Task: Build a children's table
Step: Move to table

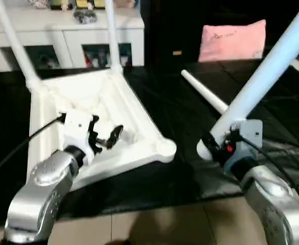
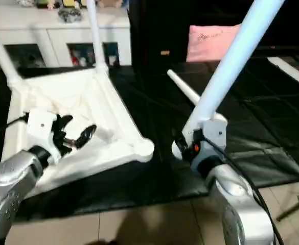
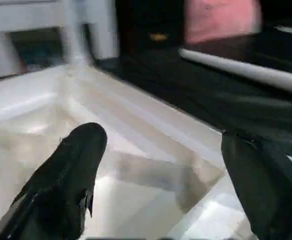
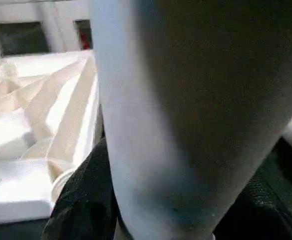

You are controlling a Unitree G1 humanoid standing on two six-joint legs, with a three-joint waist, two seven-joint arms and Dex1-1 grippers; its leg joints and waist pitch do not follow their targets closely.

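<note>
ribbed white tabletop (image 1: pixel 113 109), tapered leg (image 1: pixel 264 76)

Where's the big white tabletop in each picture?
Left eye view: tabletop left of centre, beneath the left hand.
Right eye view: tabletop on the left.
Left wrist view: tabletop beyond the black fingers.
Right wrist view: tabletop beside the held leg.
Shared landmark: the white cabinet behind it.

Tabletop (image 1: pixel 113 109) lies underside up on black-covered table (image 1: pixel 180 178), left of centre; two legs (image 1: pixel 112 35) stand in its far corner sockets. Loose leg (image 1: pixel 203 92) lies right of it. Cabinet (image 1: pixel 62 38) stands behind, cushion (image 1: pixel 233 38) far right.
</note>
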